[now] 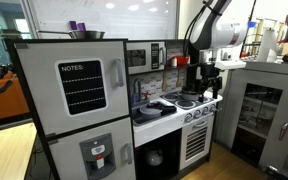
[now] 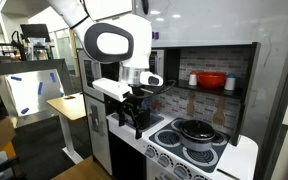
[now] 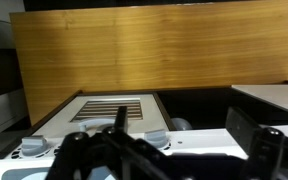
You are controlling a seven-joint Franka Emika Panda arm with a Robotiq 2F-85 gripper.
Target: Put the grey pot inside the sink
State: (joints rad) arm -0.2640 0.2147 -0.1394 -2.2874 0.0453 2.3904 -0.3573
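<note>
Exterior view: round grey pot (image 2: 195, 130) w/ lid on dark grey stovetop (image 2: 236, 156).

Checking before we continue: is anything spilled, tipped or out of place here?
Nothing stands out. The grey pot sits upright on the stove, the red bowl upright on its shelf, and no spill shows.

Both exterior views share the stove (image 1: 184, 99) (image 2: 168, 129).

End effector (image 3: 164, 162) blurred, cropped below.
</note>
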